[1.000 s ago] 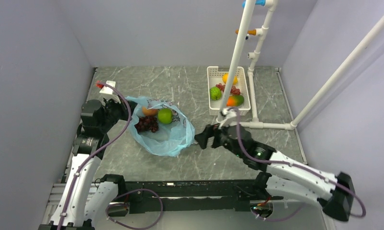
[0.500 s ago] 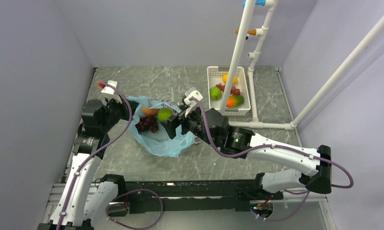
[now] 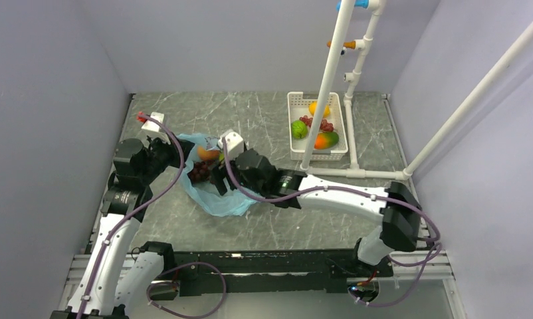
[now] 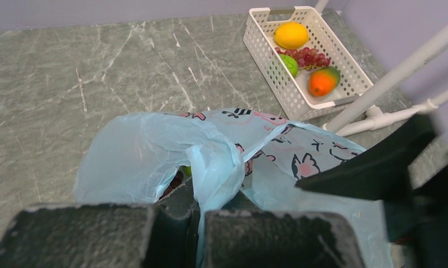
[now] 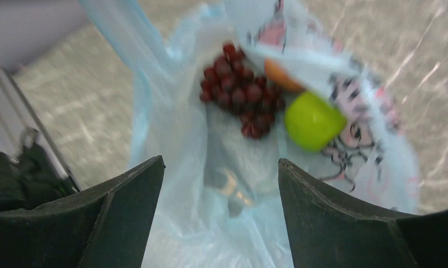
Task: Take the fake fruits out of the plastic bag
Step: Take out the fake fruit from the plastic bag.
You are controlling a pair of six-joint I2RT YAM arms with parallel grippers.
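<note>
The light blue plastic bag (image 3: pixel 218 199) lies on the table's left half, mouth open; it also shows in the left wrist view (image 4: pixel 138 162) and right wrist view (image 5: pixel 171 167). Inside it are red grapes (image 5: pixel 236 89), a green apple (image 5: pixel 314 120) and an orange fruit (image 5: pixel 280 75). In the top view the grapes (image 3: pixel 199 172) and the orange fruit (image 3: pixel 207 155) show, and the apple is hidden by the right arm. My left gripper (image 3: pixel 173 151) is shut on a bunched fold of the bag (image 4: pixel 213 167). My right gripper (image 3: pixel 218 178) is open and empty just above the bag's mouth.
A white basket (image 3: pixel 294 126) at the back right holds a yellow fruit (image 3: pixel 315 107), a green fruit (image 3: pixel 298 129), grapes and a mango (image 3: pixel 326 139). A white pipe frame (image 3: pixel 327 80) stands beside and in front of it. Purple walls enclose the table.
My right arm has swung left from beside the bag to over its mouth, the open gripper now above the fruits. My left gripper has kept its hold on the bag.
</note>
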